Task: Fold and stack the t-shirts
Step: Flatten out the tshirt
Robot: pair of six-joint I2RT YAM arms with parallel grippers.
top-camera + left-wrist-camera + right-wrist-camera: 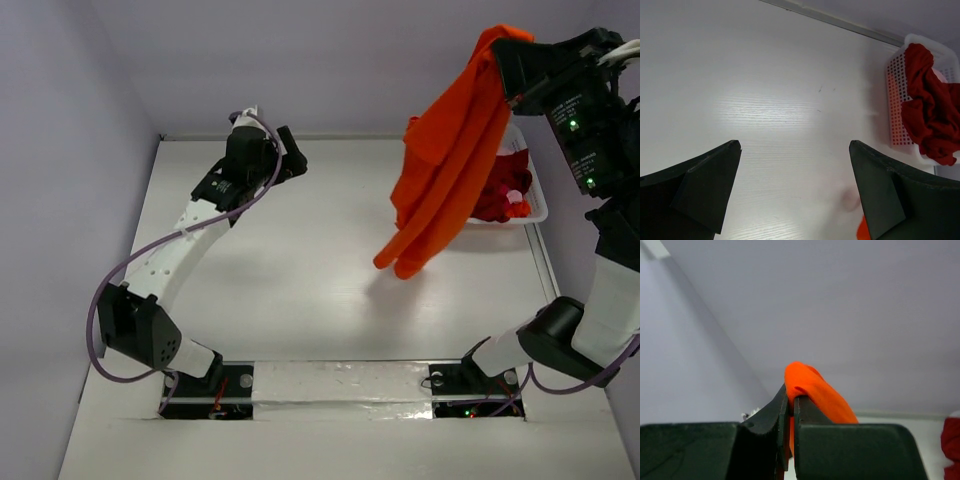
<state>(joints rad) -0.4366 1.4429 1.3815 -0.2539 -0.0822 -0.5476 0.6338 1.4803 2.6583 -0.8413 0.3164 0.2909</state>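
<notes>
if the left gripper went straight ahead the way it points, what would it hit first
Probably the bare table top: the left gripper has only that ahead in its wrist view. The white basket sits off to the right of its line.

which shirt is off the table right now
The bright orange shirt: it hangs from the shut right gripper, while the dark red shirt lies bunched in the white basket.

The orange-red t-shirt (455, 150) is bright and plain, while the crimson t-shirt (932, 115) is a dark, solid red. The basket (896, 100) is white with a lattice of small holes, and the surface (300, 270) is white with faint grain.
</notes>
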